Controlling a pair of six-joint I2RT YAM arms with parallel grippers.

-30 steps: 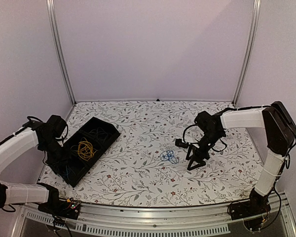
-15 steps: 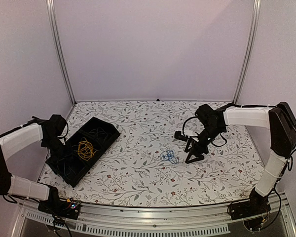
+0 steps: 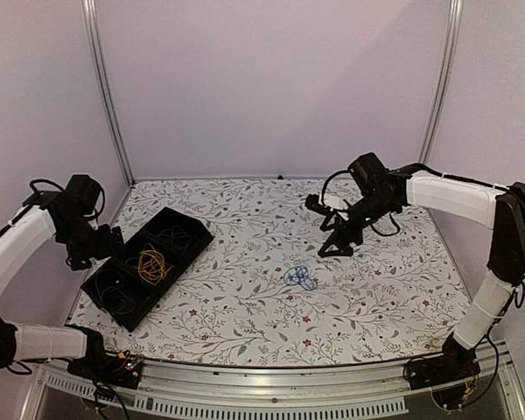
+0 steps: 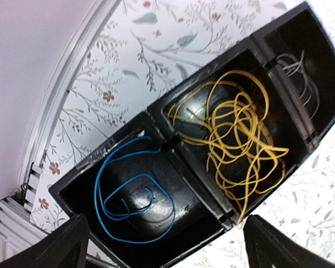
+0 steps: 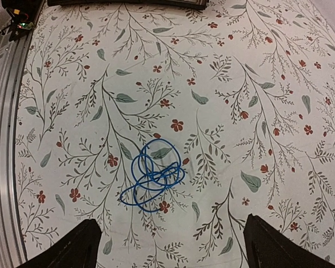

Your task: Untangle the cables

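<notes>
Two robot arms work over a long black plastic tray with three compartments (image 3: 179,273), set at an angle on a white tabletop printed with leaves and small red flowers (image 3: 245,324). The cables to be sorted are split between the tray and the tabletop.

A loose tangle of thin yellow cable (image 4: 237,142) fills the tray's middle compartment. A single thin blue cable (image 4: 125,195) lies in a few open loops in the end compartment nearest the arms' bases. A few pale grey strands of another thin cable (image 4: 298,78) show in the far end compartment, though its dark interior hides most of their shape.

The left gripper (image 3: 105,247) hangs above the tray's left edge. Its wrist camera looks straight down into the compartments. Its two black fingers (image 4: 61,248) are spread wide at the bottom corners of that view and hold nothing, clear of the cables below.

Well to the right of the tray in the overhead view, a second small bundle of thin blue cable (image 3: 299,277) lies in overlapping loops on the bare tabletop. The right gripper (image 3: 337,238) is raised off the table, farther from the tray than that bundle and toward the back wall. Its fingers (image 5: 72,248) are also fully parted and empty, and the blue loops lie untouched on the surface beneath it.
</notes>
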